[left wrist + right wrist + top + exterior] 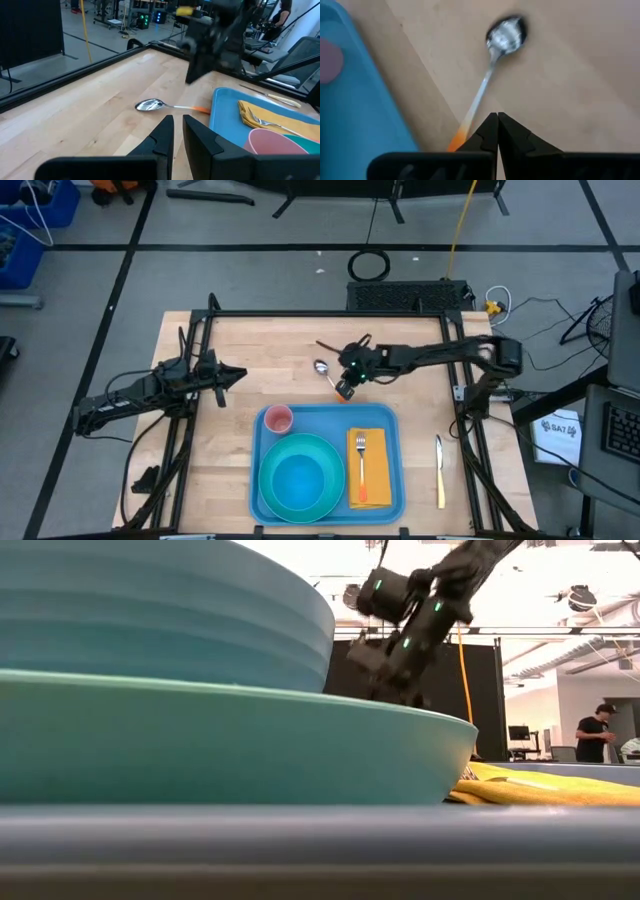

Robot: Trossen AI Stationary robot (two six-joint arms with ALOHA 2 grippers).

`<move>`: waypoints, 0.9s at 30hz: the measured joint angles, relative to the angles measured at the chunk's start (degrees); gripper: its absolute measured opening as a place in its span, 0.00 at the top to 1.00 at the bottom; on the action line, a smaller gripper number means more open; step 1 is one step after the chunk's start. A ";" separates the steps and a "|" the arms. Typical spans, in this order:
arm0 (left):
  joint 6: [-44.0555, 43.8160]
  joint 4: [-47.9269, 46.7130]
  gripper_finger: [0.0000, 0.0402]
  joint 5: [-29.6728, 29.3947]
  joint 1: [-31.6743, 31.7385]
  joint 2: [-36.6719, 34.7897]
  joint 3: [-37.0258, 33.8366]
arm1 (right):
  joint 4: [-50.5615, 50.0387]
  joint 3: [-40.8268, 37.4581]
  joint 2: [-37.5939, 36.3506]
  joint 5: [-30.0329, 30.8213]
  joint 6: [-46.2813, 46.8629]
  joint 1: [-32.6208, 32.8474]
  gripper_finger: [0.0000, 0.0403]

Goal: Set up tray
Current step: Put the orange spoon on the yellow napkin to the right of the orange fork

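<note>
The right pincer point(497, 131), shut tight and holding nothing, hangs over the orange end of the shiny metal spoon point(495, 65) on the wooden table point(250, 360) just beside the big flat light-blue plastic tray point(385, 498), so it must open, grab the spoon and carry it over.

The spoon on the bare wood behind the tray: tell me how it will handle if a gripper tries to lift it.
The spoon lies flat on the table, so pinching it will probably be awkward. Its shiny metal bowl and thin stem look slippery and stiff. Grabbed by the orange handle end, it would likely tilt bowl-down. The right gripper hangs shut just above that end.
</note>
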 joint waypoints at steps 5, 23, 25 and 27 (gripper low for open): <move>0.00 0.02 0.90 0.00 -0.01 0.00 -0.02 | 9.14 0.00 7.15 -7.25 -2.32 -0.36 0.93; 0.00 0.01 0.90 0.00 0.00 0.00 -0.02 | 9.50 0.37 8.02 -4.12 0.04 -0.25 0.58; 0.00 0.01 0.90 0.00 -0.01 0.00 -0.01 | 9.59 0.26 8.66 -4.16 -0.24 -0.19 0.60; 0.00 0.02 0.90 0.00 0.00 0.00 -0.02 | 10.49 0.26 9.84 -4.23 0.37 -0.22 0.61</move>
